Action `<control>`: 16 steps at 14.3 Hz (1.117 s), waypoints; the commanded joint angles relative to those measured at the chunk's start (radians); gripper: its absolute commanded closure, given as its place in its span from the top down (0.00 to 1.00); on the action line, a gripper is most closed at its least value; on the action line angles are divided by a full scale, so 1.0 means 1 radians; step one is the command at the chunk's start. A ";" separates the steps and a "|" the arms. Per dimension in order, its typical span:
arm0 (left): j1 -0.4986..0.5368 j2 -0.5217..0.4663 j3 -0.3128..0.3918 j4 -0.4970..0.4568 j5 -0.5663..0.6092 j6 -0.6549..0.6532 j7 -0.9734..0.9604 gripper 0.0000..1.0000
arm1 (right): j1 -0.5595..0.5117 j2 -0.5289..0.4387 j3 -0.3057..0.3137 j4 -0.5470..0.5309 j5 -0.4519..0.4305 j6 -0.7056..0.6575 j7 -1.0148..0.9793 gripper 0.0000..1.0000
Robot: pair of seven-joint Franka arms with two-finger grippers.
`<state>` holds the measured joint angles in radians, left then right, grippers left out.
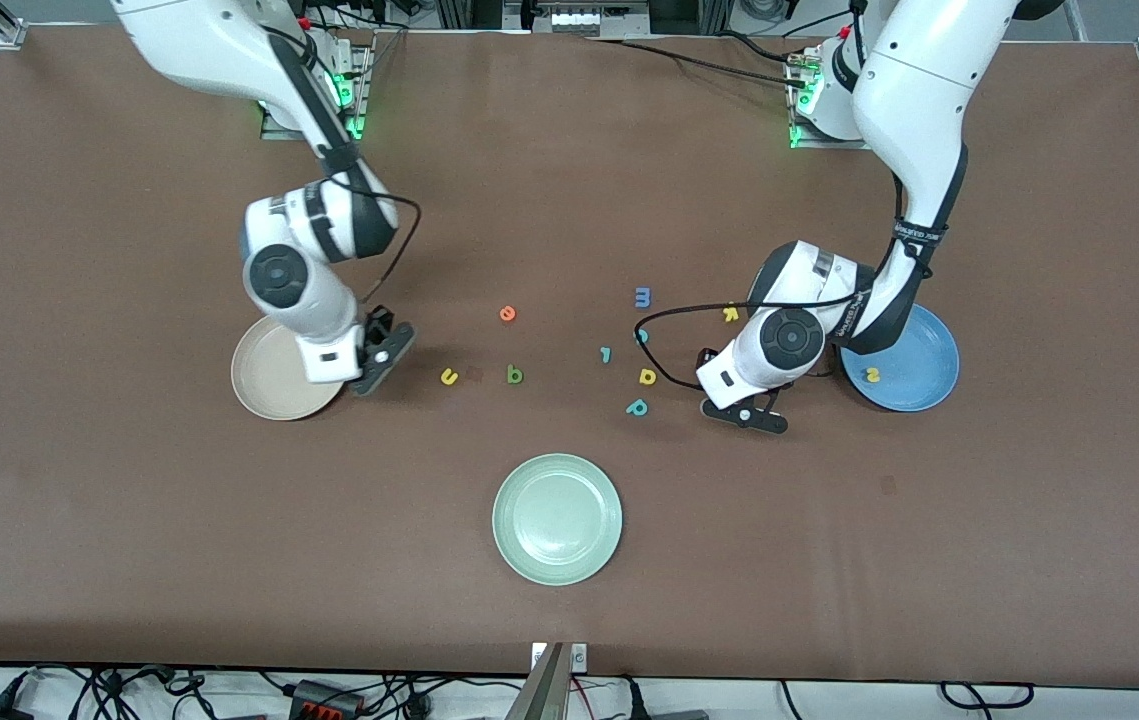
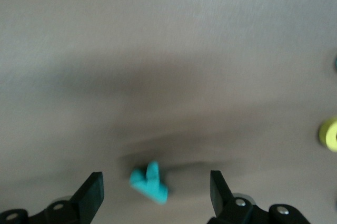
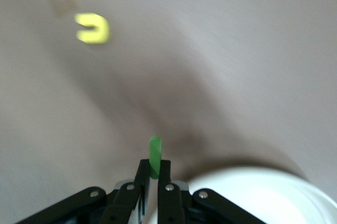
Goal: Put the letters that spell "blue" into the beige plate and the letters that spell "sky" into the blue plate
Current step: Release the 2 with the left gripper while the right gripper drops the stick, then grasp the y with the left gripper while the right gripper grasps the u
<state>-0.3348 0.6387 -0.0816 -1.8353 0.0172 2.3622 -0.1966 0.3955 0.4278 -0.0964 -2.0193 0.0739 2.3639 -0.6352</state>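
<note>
My right gripper (image 1: 381, 356) hangs beside the beige plate (image 1: 269, 385) at the rim that faces the loose letters. It is shut on the thin green "l" (image 3: 155, 147), which sticks out past the fingertips. The yellow "u" (image 1: 449, 376), green "b" (image 1: 515, 375) and orange "e" (image 1: 507, 314) lie on the table between the arms. My left gripper (image 1: 744, 411) is open, with the teal "y" (image 2: 148, 183) lying on the table between its fingers. A yellow "s" (image 1: 871, 375) lies in the blue plate (image 1: 919, 390), and the yellow "k" (image 1: 730, 314) is beside the left wrist.
A pale green plate (image 1: 557, 518) sits nearest the front camera. A blue "m" (image 1: 643, 297), teal "c" (image 1: 642, 336), another small teal letter (image 1: 606, 354), yellow "d"-like letter (image 1: 647, 376) and teal "p" (image 1: 637, 407) lie near the left gripper.
</note>
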 commanded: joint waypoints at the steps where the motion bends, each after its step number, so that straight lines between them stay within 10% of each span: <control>1: 0.006 -0.030 -0.003 -0.122 0.015 0.176 -0.021 0.75 | -0.079 -0.023 0.014 0.030 0.004 -0.100 0.000 0.00; 6: 0.006 -0.033 -0.003 -0.124 0.015 0.173 -0.018 0.22 | -0.164 0.038 -0.014 0.013 0.001 -0.155 0.025 0.00; 8: 0.010 -0.037 -0.003 -0.125 0.015 0.167 -0.018 0.21 | -0.198 0.069 -0.012 0.013 0.001 -0.149 0.025 0.13; 9: 0.010 -0.040 -0.003 -0.125 0.015 0.166 -0.020 0.21 | -0.204 0.069 -0.012 0.014 0.007 -0.150 0.028 0.79; 10: 0.008 -0.048 -0.004 -0.124 0.015 0.160 -0.026 0.21 | -0.202 0.060 -0.014 0.022 0.007 -0.155 0.031 1.00; 16: 0.011 -0.111 -0.003 -0.096 0.015 0.060 -0.015 0.08 | -0.061 0.052 0.003 0.177 0.009 -0.210 0.387 1.00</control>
<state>-0.3324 0.5808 -0.0809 -1.9255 0.0172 2.4675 -0.2091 0.2730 0.4785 -0.0920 -1.8837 0.0748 2.1802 -0.3762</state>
